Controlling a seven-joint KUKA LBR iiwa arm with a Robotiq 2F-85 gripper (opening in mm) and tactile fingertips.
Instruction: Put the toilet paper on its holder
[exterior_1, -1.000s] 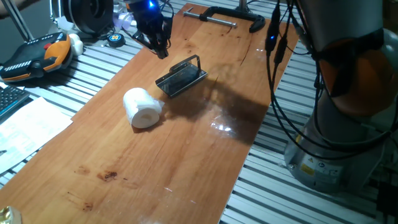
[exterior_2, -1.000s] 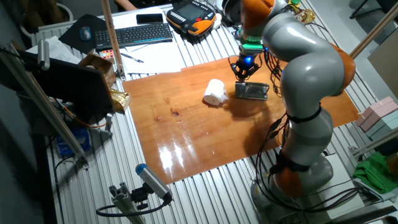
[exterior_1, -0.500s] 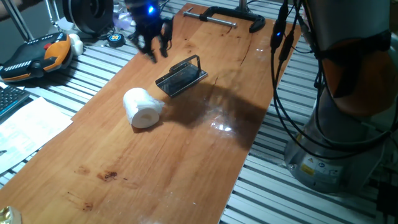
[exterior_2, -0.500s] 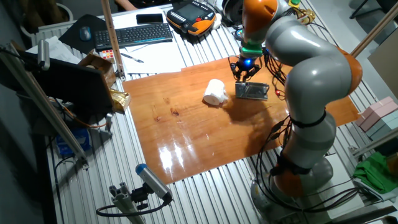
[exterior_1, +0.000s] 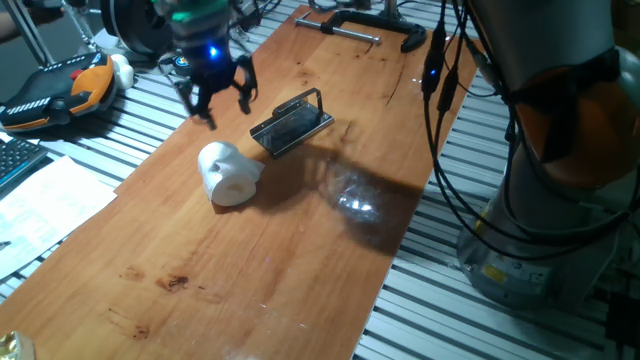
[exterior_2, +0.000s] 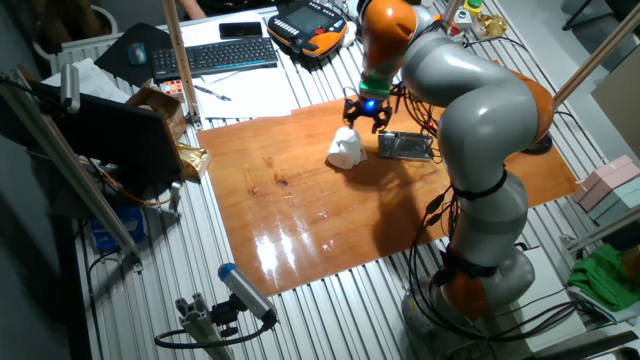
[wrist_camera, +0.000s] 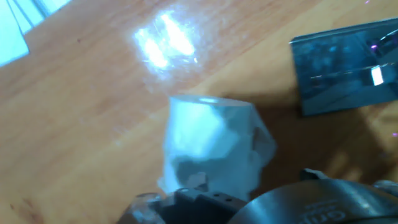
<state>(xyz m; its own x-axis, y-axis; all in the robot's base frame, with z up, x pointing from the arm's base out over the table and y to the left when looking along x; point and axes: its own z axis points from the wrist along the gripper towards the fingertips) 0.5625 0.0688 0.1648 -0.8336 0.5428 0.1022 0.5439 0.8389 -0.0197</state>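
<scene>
the pincer hangs spread wide and empty, with the toilet paper roll lying on its side on the wooden board just below and in front of it. i'd drop straight down and close across the roll's round body, gently so it doesn't crush. beyond the roll, off to the pincer's side, sits the dark metal holder with its raised bar, apart from the roll.

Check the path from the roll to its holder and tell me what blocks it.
Nothing visible blocks it. The toilet paper lies on its side on the wooden table, apart from the holder, with only bare wood between them. The open gripper hangs above the roll, holding nothing. The black clamp sits at the far end, off that path.
</scene>
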